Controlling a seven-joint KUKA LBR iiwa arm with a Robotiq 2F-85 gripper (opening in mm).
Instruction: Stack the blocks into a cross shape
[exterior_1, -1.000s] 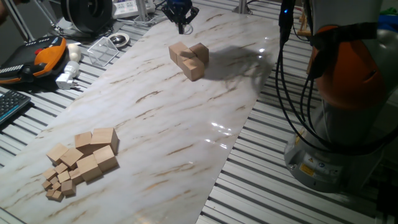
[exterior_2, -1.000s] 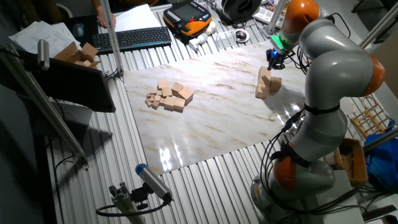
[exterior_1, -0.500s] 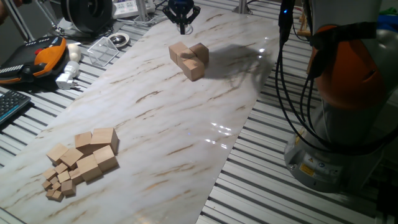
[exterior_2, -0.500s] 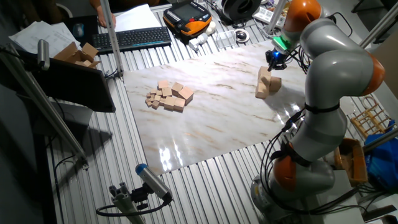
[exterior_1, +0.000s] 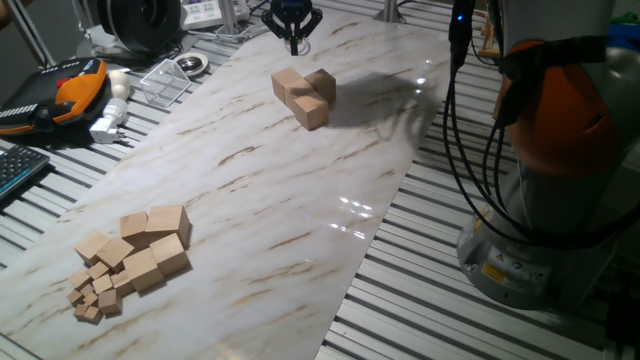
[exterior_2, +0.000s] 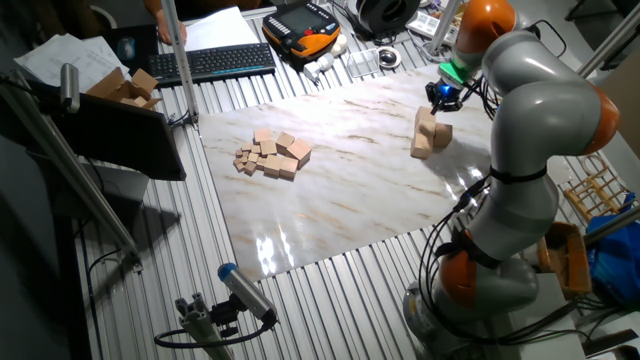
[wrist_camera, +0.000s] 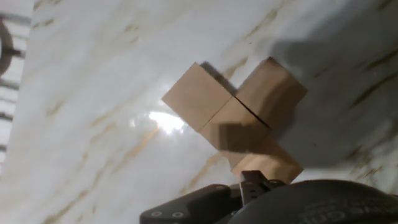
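The gripper (exterior_1: 292, 40) hangs above the far end of the marble board (exterior_1: 300, 190), its dark fingers close together and pointing down with nothing between them; whether they are fully closed I cannot tell. Just below it, toward six o'clock in the one fixed view, sits the cross in progress (exterior_1: 304, 94). In the hand view I count four blocks (wrist_camera: 239, 121) in it: a middle block with one touching it at ten o'clock, one at two o'clock and one at five o'clock. The arm toward seven o'clock looks unfilled, though the hand hides part of that side.

To my eye the step in hand is holding still above the cross before fetching another block. It wants a straight rise so the fingers do not brush the set blocks, then a carry to the supply pile (exterior_1: 140, 255) at the near end of the board, well apart from the cross. There a large cube from the pile's edge is best gripped square on flat faces, leaving the tiny cubes (exterior_1: 92, 298) alone.

The pile holds roughly five or six large cubes and about eight smaller ones; the tiny ones are too small to count surely
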